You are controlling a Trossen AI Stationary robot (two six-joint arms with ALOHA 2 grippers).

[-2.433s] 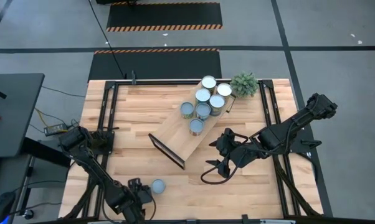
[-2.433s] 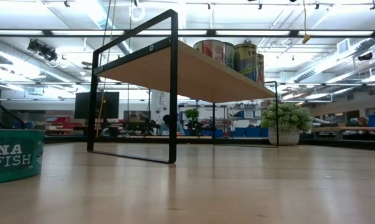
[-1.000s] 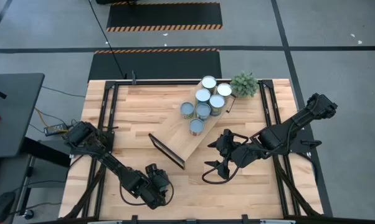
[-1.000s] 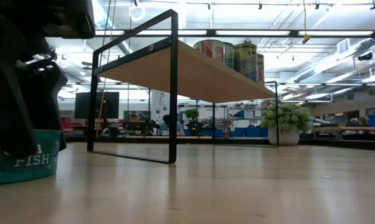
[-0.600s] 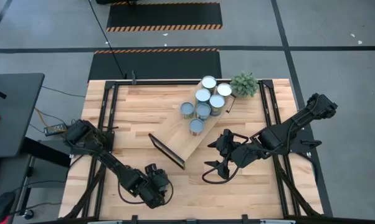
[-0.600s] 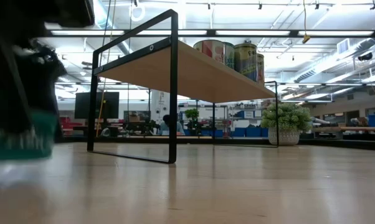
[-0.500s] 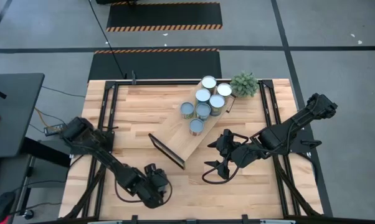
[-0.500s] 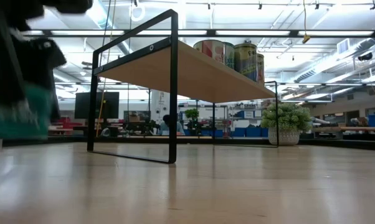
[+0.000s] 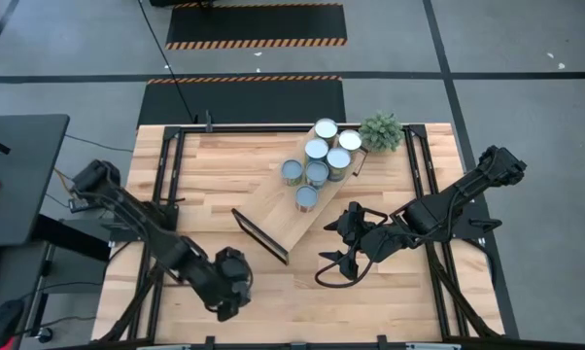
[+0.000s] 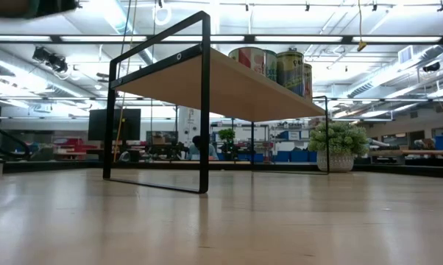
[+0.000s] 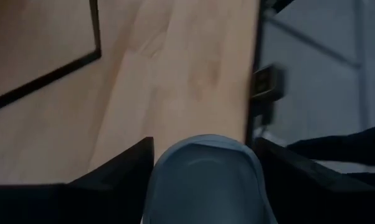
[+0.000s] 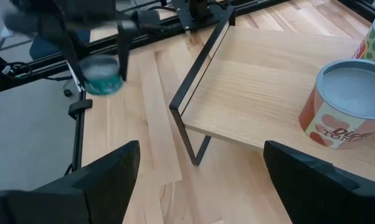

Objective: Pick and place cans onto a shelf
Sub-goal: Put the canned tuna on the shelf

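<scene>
A teal can [image 12: 103, 78] is gripped by the left pincer [image 9: 232, 277] and held above the surface [image 9: 205, 175], near its front edge. Seven cans [image 9: 317, 149] are seen on the shelf [image 9: 273, 209] (beside a potted plant [image 9: 381, 130]). The right pincer [image 9: 333, 264] is held open, just right of the shelf.

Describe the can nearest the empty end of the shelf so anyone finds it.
Start at the slanted light-wood shelf mid-table. Cans cluster at its end by the potted plant. This can is the outermost one, closest to the shelf's bare end.
</scene>
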